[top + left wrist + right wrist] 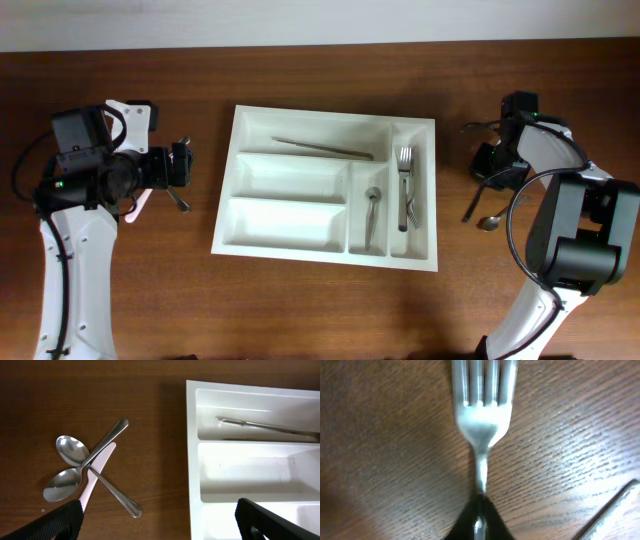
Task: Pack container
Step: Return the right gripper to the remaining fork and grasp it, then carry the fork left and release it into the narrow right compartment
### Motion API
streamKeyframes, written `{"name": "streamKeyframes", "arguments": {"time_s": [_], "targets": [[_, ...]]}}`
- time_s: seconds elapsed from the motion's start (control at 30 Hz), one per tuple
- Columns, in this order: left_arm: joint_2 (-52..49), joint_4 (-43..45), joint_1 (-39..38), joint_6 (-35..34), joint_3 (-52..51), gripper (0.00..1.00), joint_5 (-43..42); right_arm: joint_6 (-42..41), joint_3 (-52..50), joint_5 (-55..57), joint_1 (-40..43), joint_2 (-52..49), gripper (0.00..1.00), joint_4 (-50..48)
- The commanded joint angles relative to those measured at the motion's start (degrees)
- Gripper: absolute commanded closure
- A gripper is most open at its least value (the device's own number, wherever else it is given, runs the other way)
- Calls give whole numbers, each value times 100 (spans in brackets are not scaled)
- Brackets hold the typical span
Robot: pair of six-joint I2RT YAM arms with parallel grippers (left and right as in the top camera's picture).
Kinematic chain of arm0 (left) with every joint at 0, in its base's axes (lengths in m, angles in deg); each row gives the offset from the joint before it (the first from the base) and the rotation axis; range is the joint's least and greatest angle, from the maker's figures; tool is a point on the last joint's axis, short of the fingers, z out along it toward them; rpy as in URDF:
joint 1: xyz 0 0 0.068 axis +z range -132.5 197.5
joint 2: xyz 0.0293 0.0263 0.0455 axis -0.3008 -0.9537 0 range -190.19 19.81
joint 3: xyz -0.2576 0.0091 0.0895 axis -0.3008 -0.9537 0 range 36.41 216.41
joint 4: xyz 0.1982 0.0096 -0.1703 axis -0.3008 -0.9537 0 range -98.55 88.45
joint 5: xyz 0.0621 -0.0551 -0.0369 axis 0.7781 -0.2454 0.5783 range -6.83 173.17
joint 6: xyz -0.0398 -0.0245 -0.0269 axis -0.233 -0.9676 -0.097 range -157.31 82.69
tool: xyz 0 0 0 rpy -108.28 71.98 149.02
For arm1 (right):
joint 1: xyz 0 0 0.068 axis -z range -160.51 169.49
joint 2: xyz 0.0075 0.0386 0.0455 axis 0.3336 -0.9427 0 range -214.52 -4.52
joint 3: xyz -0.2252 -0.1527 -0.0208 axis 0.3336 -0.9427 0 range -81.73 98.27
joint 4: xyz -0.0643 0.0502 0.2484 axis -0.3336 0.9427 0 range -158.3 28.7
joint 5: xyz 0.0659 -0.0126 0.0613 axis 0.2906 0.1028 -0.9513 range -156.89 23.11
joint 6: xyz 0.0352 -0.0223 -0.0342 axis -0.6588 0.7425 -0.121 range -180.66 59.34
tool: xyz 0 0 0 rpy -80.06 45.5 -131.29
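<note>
The white tray (227, 180) lies in the middle of the desk (320, 310), between the two arms. A table knife (322, 148) lies in its top long compartment. A spoon (372, 212) lies in the left of its two upright compartments and forks (405, 185) in the right one. The left fingers (55, 522) are spread wide and hang above the desk just left of the tray. Below them two crossed spoons (70, 450) lie over a pale pink knife (88, 489). To the right of the tray, the right fingers (465, 527) pinch the handle of a fork (482, 415) just below its neck, its prongs pointing away from them. Whether the fork touches the wood cannot be told. Another spoon (490, 222) lies near that arm.
</note>
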Motion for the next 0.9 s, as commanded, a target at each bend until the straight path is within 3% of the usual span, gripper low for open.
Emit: {"name": "streamKeyframes", "arguments": {"time_s": [0.0,0.37,0.6,0.87], "targets": [[-17,13,15,94,87,1,-101,199,-127,234,-20,-341,96,76],[-17,15,15,94,87,1,-101,260,898,192,-26,68,96,737],[-17,15,15,94,87,1,-101,452,1683,-407,-122,730,96,1648],[-17,13,15,94,87,1,-101,455,1729,-455,-1113,1152,96,2435]]}}
